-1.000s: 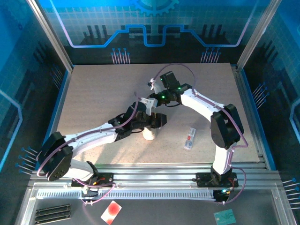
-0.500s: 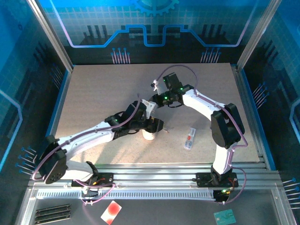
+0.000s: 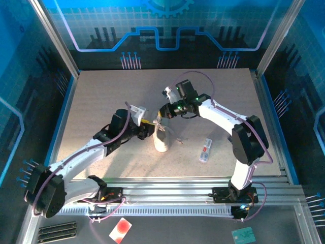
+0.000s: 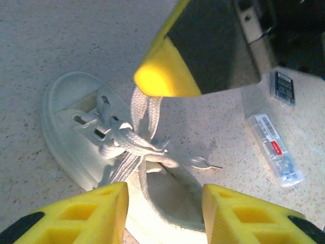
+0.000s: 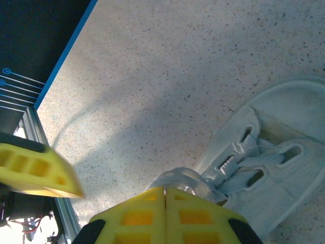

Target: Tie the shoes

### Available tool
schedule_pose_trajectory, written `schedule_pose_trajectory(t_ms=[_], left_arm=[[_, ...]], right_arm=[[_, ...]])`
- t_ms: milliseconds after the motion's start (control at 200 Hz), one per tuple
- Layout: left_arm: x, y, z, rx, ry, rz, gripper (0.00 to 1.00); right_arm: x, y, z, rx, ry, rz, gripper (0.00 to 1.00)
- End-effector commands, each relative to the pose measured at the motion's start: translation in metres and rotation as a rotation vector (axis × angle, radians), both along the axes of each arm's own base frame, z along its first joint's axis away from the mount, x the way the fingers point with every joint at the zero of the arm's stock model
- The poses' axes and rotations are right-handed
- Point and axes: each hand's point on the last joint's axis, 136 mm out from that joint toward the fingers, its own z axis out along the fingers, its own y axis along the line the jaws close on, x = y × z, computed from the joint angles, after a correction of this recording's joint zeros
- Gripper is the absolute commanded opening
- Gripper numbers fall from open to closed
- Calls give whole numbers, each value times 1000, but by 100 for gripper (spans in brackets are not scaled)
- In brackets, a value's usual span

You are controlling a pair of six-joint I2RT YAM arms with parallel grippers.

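Observation:
The white shoe lies mid-table with its heel toward the arms' bases; in the left wrist view the shoe has its laces gathered and pulled up. My right gripper hangs just over the shoe's far end, and in its own view the right gripper is shut on a loop of lace. My left gripper sits at the shoe's left. The left gripper is open above the shoe's mouth, its yellow fingers holding nothing.
A small flat white item with red marks lies right of the shoe, and the same item shows in the left wrist view. One lace end trails on the table toward it. Blue walls bound the tabletop.
My left arm has drawn back to the left, off the shoe, which now lies uncovered in the top view. The right gripper has stayed over the shoe, still shut.

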Motion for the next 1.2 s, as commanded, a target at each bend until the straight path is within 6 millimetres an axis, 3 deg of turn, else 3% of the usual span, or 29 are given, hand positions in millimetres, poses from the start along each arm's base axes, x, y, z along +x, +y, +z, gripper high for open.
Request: schedule_pose_trajectory(t_ms=[0, 320, 715, 780, 841, 911, 941, 981, 1081, 1196], left_arm=[[11, -16, 24, -18, -179, -114, 42], [35, -23, 35, 13, -329, -133, 39], [53, -37, 14, 9, -323, -210, 41], [55, -38, 13, 6, -324, -215, 38], [57, -38, 13, -2, -325, -212, 28], [59, -38, 12, -5, -324, -210, 7], [59, -37, 11, -7, -322, -209, 0], [59, -36, 10, -11, -322, -208, 0], [59, -30, 9, -31, -324, -192, 0], [57, -23, 10, -66, -324, -188, 0]], right_arm=[[-5, 3, 21, 2, -47, -5, 0], [-9, 0, 33, -32, -60, -16, 0], [-10, 3, 42, -9, -30, -19, 0], [-10, 5, 44, 3, -26, -19, 0], [-11, 6, 46, 9, -26, -17, 0], [-12, 7, 46, 15, -24, -11, 0], [-12, 7, 47, 21, -24, -6, 3], [-14, 8, 49, 32, -31, 7, 9], [-18, 4, 58, 55, -71, 29, 36], [-14, -17, 64, 85, -142, 5, 47]])
